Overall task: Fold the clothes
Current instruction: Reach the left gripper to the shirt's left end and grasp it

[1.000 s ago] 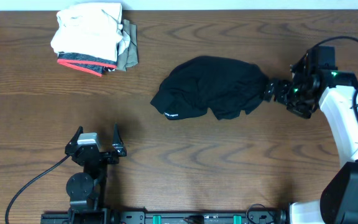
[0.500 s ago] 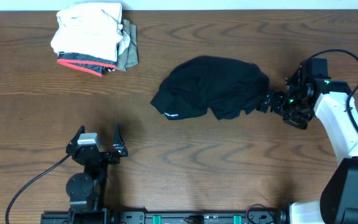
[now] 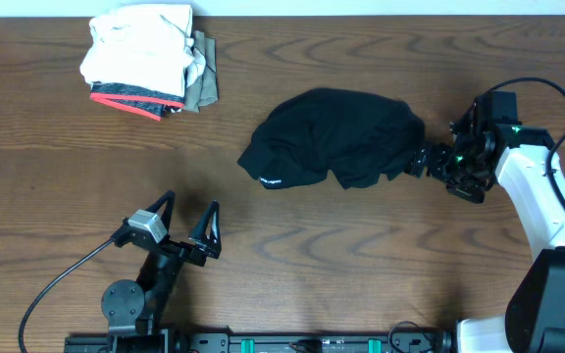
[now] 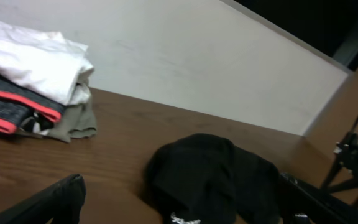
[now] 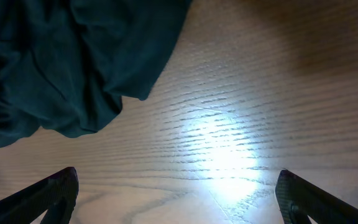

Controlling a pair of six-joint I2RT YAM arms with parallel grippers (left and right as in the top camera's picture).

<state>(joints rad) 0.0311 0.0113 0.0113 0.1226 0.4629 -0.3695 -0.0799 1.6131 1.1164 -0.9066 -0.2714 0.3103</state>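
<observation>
The shirt (image 3: 336, 147) is seen crumpled right of the table's (image 3: 361, 265) middle; its white logo (image 3: 270, 180) is too small to be read. The right gripper (image 3: 422, 157) is spread wide just beside its right edge, holding nothing. The left gripper (image 3: 192, 203), equally wide, is well apart. Folded garments (image 3: 145, 61) are stacked far left.

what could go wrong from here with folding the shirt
1. The shirt lies in a crumpled heap, and the open right claw is beside its right edge. Closing there may pinch several layers, not one hem.
2. The left claw is open and well away from the shirt, so a pull by the right alone would likely drag the heap instead of spreading it.
</observation>
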